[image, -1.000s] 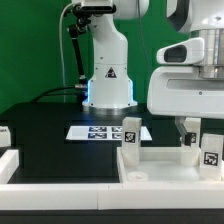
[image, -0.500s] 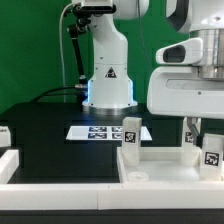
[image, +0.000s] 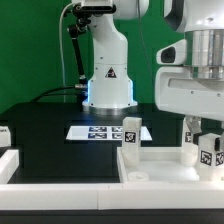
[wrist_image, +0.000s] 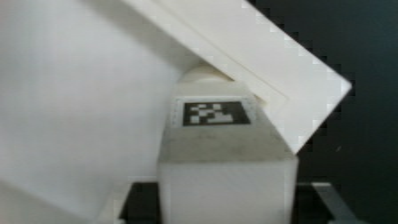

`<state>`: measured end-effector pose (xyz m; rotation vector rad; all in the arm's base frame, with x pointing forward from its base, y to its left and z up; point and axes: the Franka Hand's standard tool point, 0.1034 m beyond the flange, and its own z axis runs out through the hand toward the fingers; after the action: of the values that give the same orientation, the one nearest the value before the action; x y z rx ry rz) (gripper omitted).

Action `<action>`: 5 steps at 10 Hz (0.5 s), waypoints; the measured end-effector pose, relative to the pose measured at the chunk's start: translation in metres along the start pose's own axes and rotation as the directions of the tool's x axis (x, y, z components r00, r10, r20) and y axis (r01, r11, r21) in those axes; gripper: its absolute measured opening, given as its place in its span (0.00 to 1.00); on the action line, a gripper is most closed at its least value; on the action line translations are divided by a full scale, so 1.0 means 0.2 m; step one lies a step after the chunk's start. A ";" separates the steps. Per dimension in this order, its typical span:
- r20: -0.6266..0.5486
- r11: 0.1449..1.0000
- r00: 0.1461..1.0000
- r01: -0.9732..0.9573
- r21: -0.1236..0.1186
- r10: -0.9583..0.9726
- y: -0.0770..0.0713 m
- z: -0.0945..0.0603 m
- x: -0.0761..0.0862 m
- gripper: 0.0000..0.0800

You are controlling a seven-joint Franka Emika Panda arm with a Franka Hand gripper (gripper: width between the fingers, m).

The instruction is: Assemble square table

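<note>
The Franka arm's pincer [image: 197, 137] hung low over the right side of the black counter [image: 50, 140], its jaws drawn in on a chunky white table leg [wrist_image: 222, 168]. In the wrist view that leg stood squarely between the fingers, with its black-and-white tag facing the camera. Behind it lay angled white surfaces, one with a raised edge. In the exterior view, the white square table top [image: 165, 162] with its raised rim lay on the near right of the counter. A second tagged leg [image: 130, 133] stood upright at the top's far left corner, well apart from the pincer. Another tagged white piece [image: 211, 152] showed just beside the fingers at the right edge; whether it was the gripped leg could not be told. The marker board [image: 100, 131] lay flat farther back, in front of the arm's white base [image: 108, 75]. A long white border rail [image: 60, 195] ran along the near edge.
</note>
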<state>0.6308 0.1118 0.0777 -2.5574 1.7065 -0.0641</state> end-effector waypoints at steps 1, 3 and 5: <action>0.035 0.986 0.985 -0.167 0.006 0.166 0.00 0.00 0.00 0.36; 0.067 0.945 0.943 -0.326 0.004 0.325 0.01 0.00 0.00 0.36; 0.067 0.901 0.899 -0.433 -0.005 0.432 0.01 0.00 0.00 0.36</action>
<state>0.6286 0.1117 0.0774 -2.0815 2.1914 0.0361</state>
